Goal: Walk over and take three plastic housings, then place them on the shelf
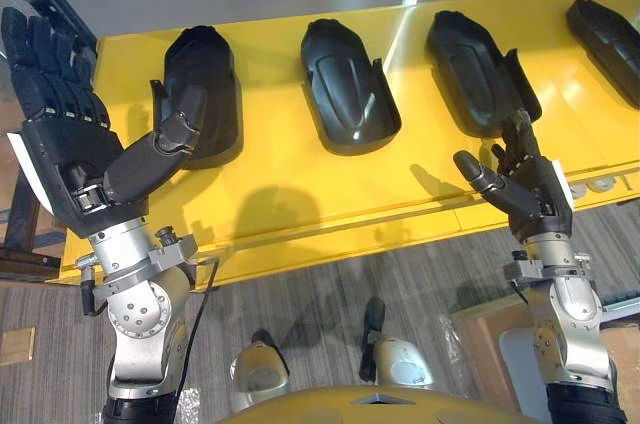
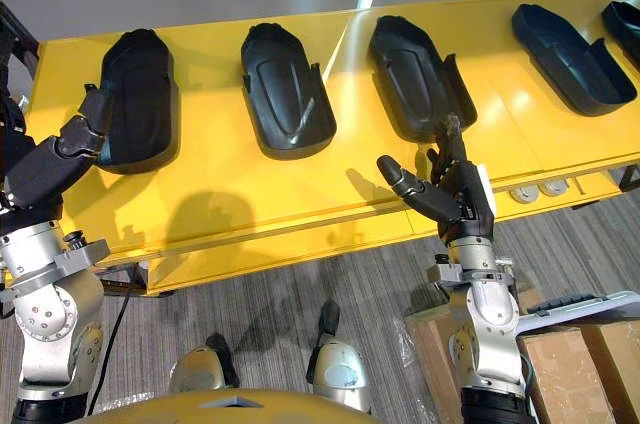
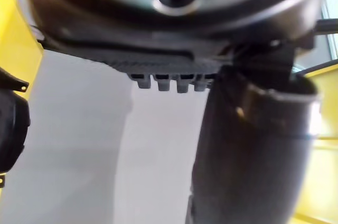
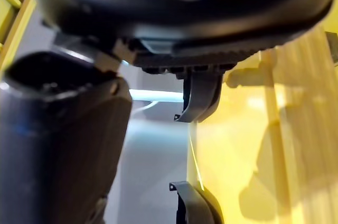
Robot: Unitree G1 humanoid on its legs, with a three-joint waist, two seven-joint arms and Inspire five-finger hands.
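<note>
Black housing lies just beyond right robot hand.

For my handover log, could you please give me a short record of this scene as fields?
surface: yellow table
items: black, in a row from the robot's left: first housing, second housing, third housing, fourth housing, fifth housing
left hand: open, raised beside the first housing
right hand: open, fingers toward the third housing's near end
held: nothing in either hand

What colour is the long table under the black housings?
The table is bright yellow; the right eye view shows it best.
</note>
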